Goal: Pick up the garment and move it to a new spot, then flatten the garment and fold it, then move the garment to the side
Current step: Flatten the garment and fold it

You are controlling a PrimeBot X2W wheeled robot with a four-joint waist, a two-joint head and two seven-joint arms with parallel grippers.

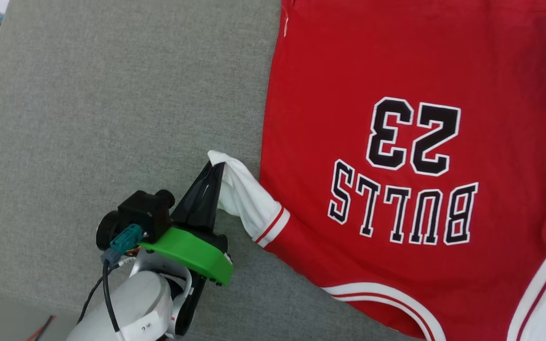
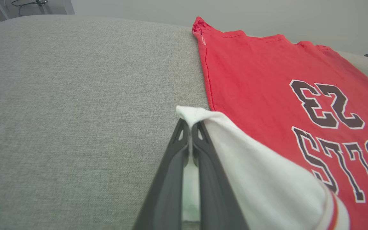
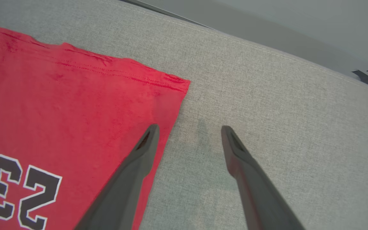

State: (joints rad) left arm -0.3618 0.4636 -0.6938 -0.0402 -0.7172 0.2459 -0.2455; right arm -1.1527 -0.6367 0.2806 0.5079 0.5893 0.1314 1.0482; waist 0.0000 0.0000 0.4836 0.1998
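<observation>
Your left gripper (image 1: 217,166) is clamped on the tip of the white sleeve (image 1: 247,199), which is drawn out leftward from the body of the red BULLS 23 jersey (image 1: 396,66). The jersey lies flat on the grey fabric surface (image 1: 88,118), print up, with its hem toward the far edge. Your right gripper (image 3: 188,129) has its fingers spread apart and grips nothing. One tip is over the jersey's side edge near the hem corner, the other over bare fabric.
</observation>
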